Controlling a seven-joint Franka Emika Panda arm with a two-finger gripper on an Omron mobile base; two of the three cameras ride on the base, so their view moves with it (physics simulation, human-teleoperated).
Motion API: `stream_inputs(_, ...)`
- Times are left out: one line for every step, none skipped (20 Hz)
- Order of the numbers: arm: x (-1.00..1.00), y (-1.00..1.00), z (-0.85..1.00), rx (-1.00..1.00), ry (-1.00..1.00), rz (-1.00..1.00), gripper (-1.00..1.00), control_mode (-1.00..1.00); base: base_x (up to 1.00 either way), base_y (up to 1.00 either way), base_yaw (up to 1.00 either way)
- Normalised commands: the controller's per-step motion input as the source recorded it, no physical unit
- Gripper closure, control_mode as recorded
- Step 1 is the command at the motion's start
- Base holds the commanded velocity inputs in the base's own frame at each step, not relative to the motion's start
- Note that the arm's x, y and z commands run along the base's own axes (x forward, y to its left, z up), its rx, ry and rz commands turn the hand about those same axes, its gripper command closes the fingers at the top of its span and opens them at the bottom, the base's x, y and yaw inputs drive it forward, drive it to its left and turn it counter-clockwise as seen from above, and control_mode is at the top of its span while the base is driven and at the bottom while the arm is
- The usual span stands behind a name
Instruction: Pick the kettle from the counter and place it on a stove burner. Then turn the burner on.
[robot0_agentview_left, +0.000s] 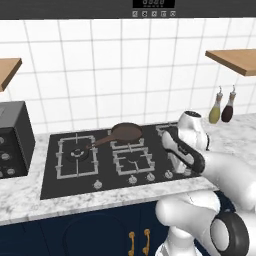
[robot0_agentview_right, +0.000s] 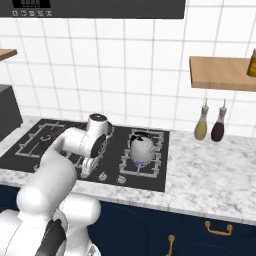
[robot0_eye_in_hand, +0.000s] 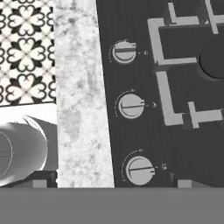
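Note:
The silver kettle (robot0_agentview_right: 141, 145) stands upright on the right-hand burner of the black cooktop (robot0_agentview_right: 114, 145), and a blue flame (robot0_agentview_right: 141, 162) shows under it. White-grey marbled counter (robot0_agentview_right: 210, 170) runs to its right. My gripper (robot0_eye_in_hand: 113, 181) points down over the cooktop's front row of knobs, left of the kettle and apart from it. Its fingertips (robot0_eye_in_hand: 183, 183) stand wide apart with nothing held. In the hand view, three round knobs lie in a line; the nearest knob (robot0_eye_in_hand: 139, 169) sits just above the fingertips. In the left base view my arm hides the kettle.
A brown frying pan (robot0_agentview_left: 125, 132) rests on the back middle burner. Two slim bottles (robot0_agentview_right: 210, 125) stand by the wall right of the cooktop. A dark appliance (robot0_agentview_left: 12, 142) sits at the counter's left. Wooden shelves (robot0_agentview_right: 222, 72) hang on the tiled wall.

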Motion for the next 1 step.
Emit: stream_inputs(-0.46, 0.08, 0.21, -0.05, -0.17, 0.0, -1.0, -1.0, 0.0, 0.0, 0.0)
